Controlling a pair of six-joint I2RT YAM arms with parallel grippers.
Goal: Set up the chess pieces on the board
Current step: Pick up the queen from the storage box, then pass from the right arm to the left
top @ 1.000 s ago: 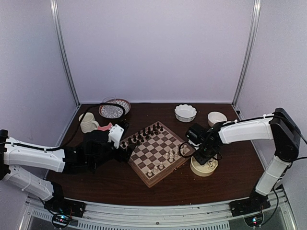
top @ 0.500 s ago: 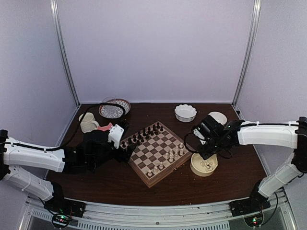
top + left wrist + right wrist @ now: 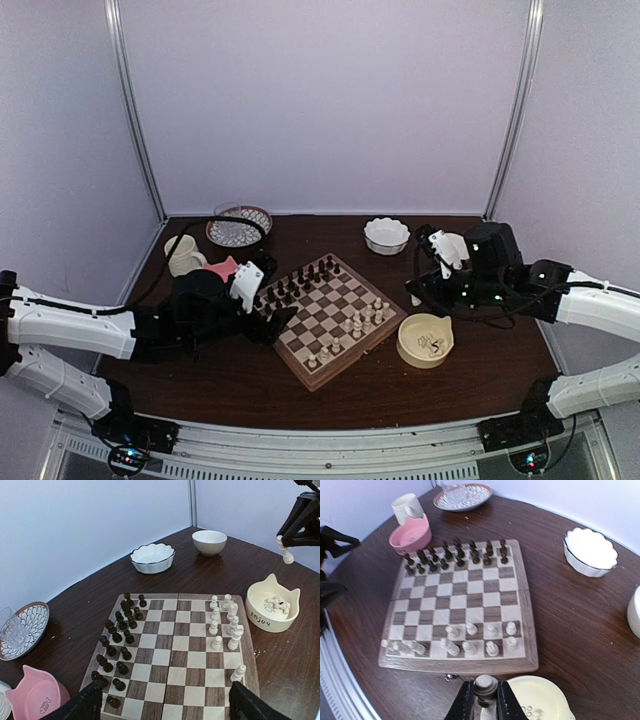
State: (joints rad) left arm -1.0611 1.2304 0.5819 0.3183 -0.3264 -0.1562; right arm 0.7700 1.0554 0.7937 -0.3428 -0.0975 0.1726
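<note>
The board (image 3: pixel 322 316) lies angled at mid-table, dark pieces (image 3: pixel 295 283) along its far-left edge and several cream-white chess pieces (image 3: pixel 360 320) near its right edge. My right gripper (image 3: pixel 417 291) hangs above the table between the board and a cream cat-shaped bowl (image 3: pixel 425 341), shut on one cream piece (image 3: pixel 485 686) that hangs below the fingers (image 3: pixel 295 522). More cream pieces (image 3: pixel 276 603) lie in that bowl. My left gripper (image 3: pixel 162 711) is open and empty, high over the board's left edge.
A white scalloped bowl (image 3: pixel 386 235) and a small cream bowl (image 3: pixel 452 246) stand behind the board. A pink cat bowl (image 3: pixel 222 268), a cream mug (image 3: pixel 183 255) and a patterned plate (image 3: pixel 238 228) sit at the back left.
My right gripper has shut on a cream piece in the cat bowl and lifted it up and back, clear of the bowl. The left arm has barely shifted.
</note>
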